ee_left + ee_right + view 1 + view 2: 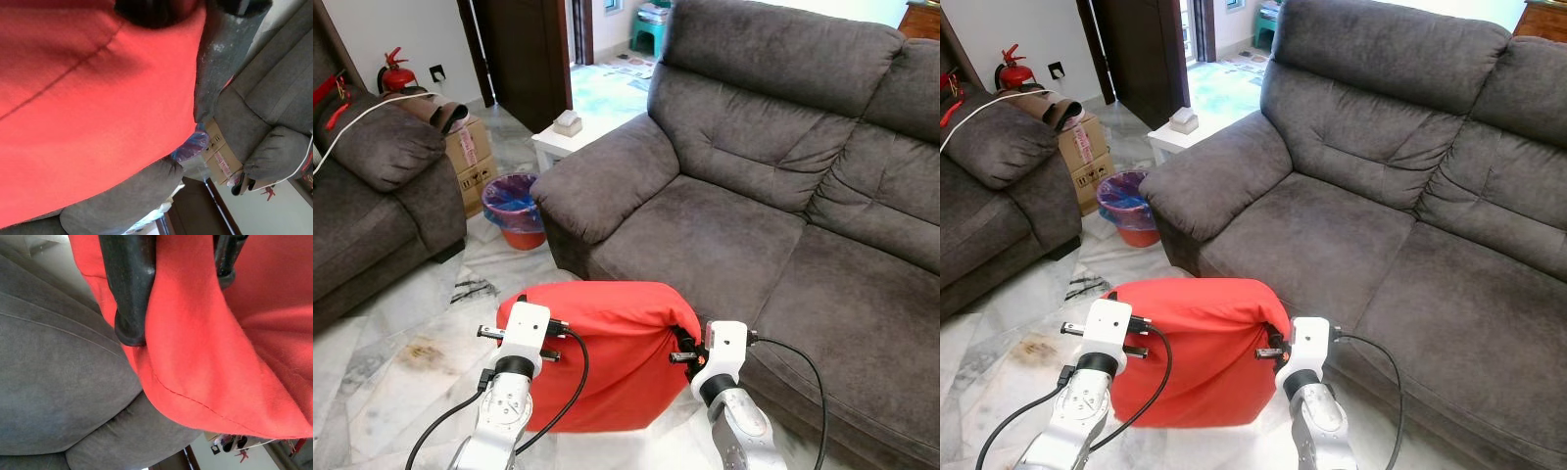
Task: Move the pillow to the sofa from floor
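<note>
Clamping the red pillow between them, left gripper and right gripper, right fingers pinching a fabric fold in the wrist view, left grip unclear, pillow before the grey sofa, purple-lined bin beyond its armrest.

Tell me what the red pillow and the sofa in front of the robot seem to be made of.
Red pillow: soft matte woven cloth, likely cotton or a blend; a stitched seam shows, and the fabric bunches around the right gripper fingers.
Sofa: brown-grey short-nap upholstery, probably microfibre or suede-like fabric; it looks velvety with lighter and darker streaks, and soft creases at the cushion seams.
</note>
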Tool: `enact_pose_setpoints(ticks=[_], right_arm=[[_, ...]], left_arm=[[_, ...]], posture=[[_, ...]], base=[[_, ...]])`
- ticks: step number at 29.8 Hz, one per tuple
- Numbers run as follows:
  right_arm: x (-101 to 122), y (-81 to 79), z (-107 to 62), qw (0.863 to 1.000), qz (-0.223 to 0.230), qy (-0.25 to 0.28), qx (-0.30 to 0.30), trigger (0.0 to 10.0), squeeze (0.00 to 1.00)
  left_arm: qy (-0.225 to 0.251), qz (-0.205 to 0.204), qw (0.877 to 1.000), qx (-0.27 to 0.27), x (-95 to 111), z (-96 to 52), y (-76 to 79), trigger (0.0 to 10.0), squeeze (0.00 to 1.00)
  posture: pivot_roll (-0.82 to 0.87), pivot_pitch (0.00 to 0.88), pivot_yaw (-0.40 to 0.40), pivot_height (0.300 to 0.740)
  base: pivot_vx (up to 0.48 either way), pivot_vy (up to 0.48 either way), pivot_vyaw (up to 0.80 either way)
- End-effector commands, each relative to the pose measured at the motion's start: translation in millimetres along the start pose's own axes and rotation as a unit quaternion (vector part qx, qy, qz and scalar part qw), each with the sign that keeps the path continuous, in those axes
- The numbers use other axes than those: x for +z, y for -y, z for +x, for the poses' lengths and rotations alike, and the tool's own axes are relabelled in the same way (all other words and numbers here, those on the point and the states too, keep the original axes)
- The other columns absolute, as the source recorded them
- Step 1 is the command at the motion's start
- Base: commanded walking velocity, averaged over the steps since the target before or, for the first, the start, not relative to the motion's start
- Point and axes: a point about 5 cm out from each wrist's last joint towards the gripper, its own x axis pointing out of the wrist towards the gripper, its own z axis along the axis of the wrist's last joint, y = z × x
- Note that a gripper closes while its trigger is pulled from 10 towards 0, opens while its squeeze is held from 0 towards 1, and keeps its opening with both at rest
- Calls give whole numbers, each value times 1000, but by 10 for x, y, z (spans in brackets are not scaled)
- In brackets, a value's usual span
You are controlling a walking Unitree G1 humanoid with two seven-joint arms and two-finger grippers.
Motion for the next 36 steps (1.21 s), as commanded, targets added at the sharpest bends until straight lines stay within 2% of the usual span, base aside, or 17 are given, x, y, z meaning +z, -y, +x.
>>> enact_pose_setpoints(ticks=[1, 4, 6, 11, 13, 14, 18, 28, 36], right_arm=[[90, 94, -10, 999, 13, 27, -28, 10000, 0], [94, 98, -9, 999, 4, 24, -29, 10000, 0], [100, 94, -3, 999, 20, 25, -25, 10000, 0], [106, 73, 1, 1000, 1, 25, -11, 10000, 0], [103, 59, 10, 1000, 1, 23, -6, 10000, 0], [103, 59, 10, 1000, 1, 23, -6, 10000, 0], [109, 50, 23, 1000, 0, 23, -6, 10000, 0], [120, 50, 34, 1000, -9, 23, 2, 10000, 0], [151, 82, 51, 999, -4, 31, -6, 10000, 0]], left_arm=[[54, -5, 998, 41, 236, 112, -141, 10000, 0], [47, -16, 998, 43, 225, 105, -141, 10000, 0], [45, -18, 998, 47, 216, 104, -162, 10000, 0], [49, -20, 998, 36, 217, 92, -147, 10000, 0], [53, 12, 998, 37, 233, 92, -158, 10000, 0], [53, 12, 998, 37, 233, 92, -158, 10000, 0], [58, -3, 998, 35, 241, 103, -158, 10000, 0], [61, -21, 998, 19, 265, 96, -104, 10000, 0], [57, -17, 998, 24, 243, 119, -176, 10000, 0]], posture=[[127, 91, -40, 740], [122, 99, -40, 740], [124, 106, -39, 740], [129, 116, -38, 740], [130, 122, -38, 740], [130, 122, -38, 740], [129, 123, -36, 740], [133, 126, -35, 740], [138, 111, -29, 740]], base=[[0, 0, 0], [0, 0, 0], [0, 0, -800], [0, 0, -800], [0, -240, -800], [0, -480, -800], [0, -478, -800], [0, 0, -800], [0, 0, -800]])
